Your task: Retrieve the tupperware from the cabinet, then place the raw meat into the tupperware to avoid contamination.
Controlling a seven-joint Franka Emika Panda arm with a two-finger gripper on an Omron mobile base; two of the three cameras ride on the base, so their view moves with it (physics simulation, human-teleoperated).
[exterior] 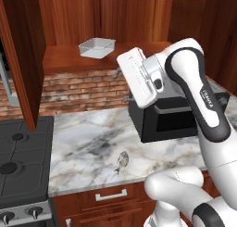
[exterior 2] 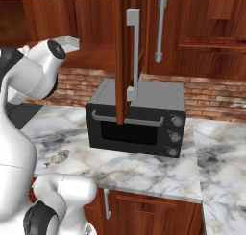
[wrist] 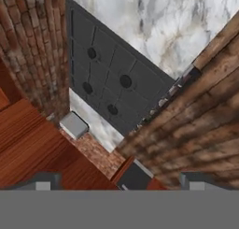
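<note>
Tupperware (exterior: 96,47) sits on the bottom shelf (exterior: 69,59) of the open cabinet (exterior: 115,17), set back from the shelf's front edge, a shallow pale container with a raised rim, nothing inside it that can be made out; the cabinet's doors stand swung outward, one door (exterior: 21,54) seen at the left of the left base view, the other door (exterior 2: 123,52) edge-on in the right base view with its long silver handle (exterior 2: 134,52) in front of the black toaster oven (exterior 2: 137,118); the raw meat (exterior: 122,160) lies alone on the marble table (exterior: 88,147), well below the tupperware and just in front of the toaster oven's left corner, near the table's front edge; in the right base view it (exterior 2: 59,156) shows as a small grey lump beside the arm; the claw (wrist: 119,181) is raised near the shelf, its two dark fingertips (wrist: 43,181) spread as wide as they go with nothing between them; the hand view looks down past the shelf's wood onto the dark stove (wrist: 107,83) with its four burners, the brick wall (wrist: 32,50) and the marble beyond; the stove (exterior: 21,156) sits left of the table.
</note>
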